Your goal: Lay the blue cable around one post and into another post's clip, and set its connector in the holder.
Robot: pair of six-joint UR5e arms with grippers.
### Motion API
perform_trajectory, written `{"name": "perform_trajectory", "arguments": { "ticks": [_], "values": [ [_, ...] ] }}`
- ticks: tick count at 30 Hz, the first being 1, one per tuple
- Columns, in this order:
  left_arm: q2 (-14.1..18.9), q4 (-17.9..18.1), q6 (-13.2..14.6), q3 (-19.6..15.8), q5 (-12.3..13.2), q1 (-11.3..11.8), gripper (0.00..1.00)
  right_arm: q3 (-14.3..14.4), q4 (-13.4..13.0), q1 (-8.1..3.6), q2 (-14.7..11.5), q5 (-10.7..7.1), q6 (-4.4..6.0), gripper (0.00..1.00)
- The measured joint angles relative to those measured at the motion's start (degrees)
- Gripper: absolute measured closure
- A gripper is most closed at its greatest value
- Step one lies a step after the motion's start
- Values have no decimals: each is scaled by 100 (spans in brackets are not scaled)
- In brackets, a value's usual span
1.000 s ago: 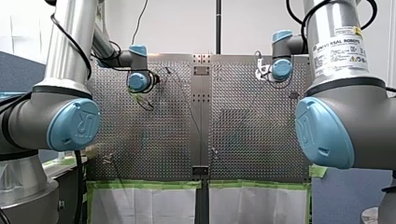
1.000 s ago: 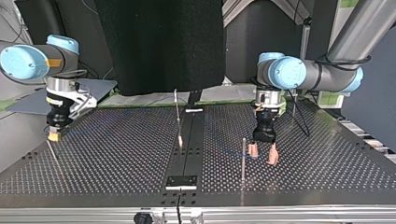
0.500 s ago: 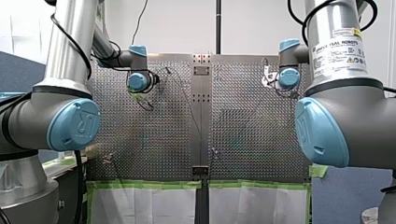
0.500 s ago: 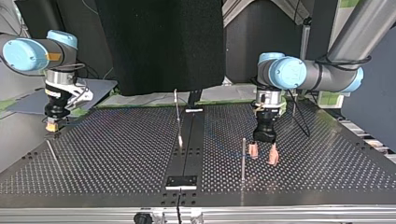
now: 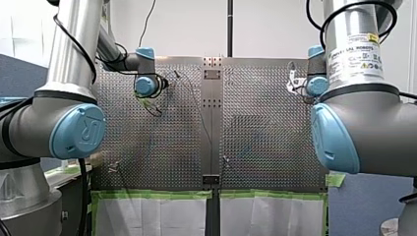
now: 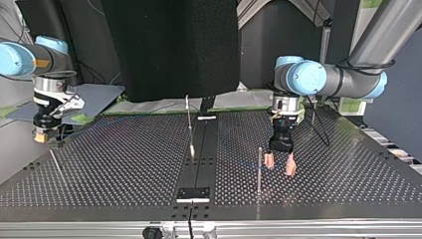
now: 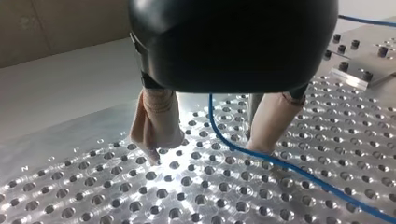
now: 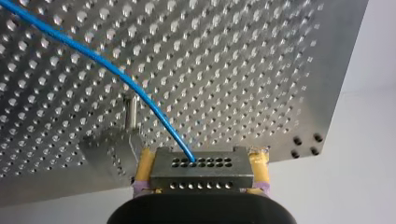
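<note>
Nearest the top view's camera, at six o'clock, a small metal plate (image 6: pixel 194 194) lies flat on the perforated table (image 6: pixel 114 169). A little farther in, at about five o'clock, a thin upright post (image 6: pixel 259 167) stands. Just beside it, on its three o'clock side, my left arm (image 6: pixel 318 77) reaches down. My left arm's jaws are spread wide and grip nothing, and their beige pads (image 6: pixel 291 168) hang close over the table. In the left wrist view the blue cable (image 7: pixel 243 149) runs through the gap between those pads (image 7: pixel 156 123), low over the holes; I cannot tell whether it brushes one of them. The post (image 7: pixel 253 109) shows just behind one pad, and a bolted holder (image 7: pixel 357 60) sits farther ahead. Deeper in the top view, at twelve o'clock from the plate, a leaning post (image 6: pixel 189 124) rises from the table's middle strip. Farthest off, at nine o'clock, my right arm (image 6: pixel 20 57) hangs at the table's edge. My right arm's jaws are closed on the connector (image 8: pixel 201 170), with the yellow pads (image 8: pixel 144 168) pressing its two ends. The blue cable (image 8: pixel 116 74) leaves the connector's face and runs away over the table (image 8: pixel 257 70). A short post (image 8: pixel 132 112) stands just ahead of these jaws, beside the cable.
</note>
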Motion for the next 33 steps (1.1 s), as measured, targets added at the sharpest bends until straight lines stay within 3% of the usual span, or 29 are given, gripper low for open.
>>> {"name": "perform_trajectory", "arguments": {
  "ticks": [3,9,15,23,33],
  "values": [
    [-1,2,-2,0,11,-5,0,-1,-36,-180,68,-182,65,100],
    [0,2,-10,0,34,-17,0,-17,-45,-357,307,-500,-9,100],
    [0,-9,-14,-1,49,-18,0,-157,34,-419,494,-841,-165,100],
    [0,-14,-5,-5,58,-19,0,-324,105,-456,527,-1306,-200,100],
    [1,-18,12,-6,51,-5,0,-563,401,-581,608,-1882,-352,100]
  ]
}}
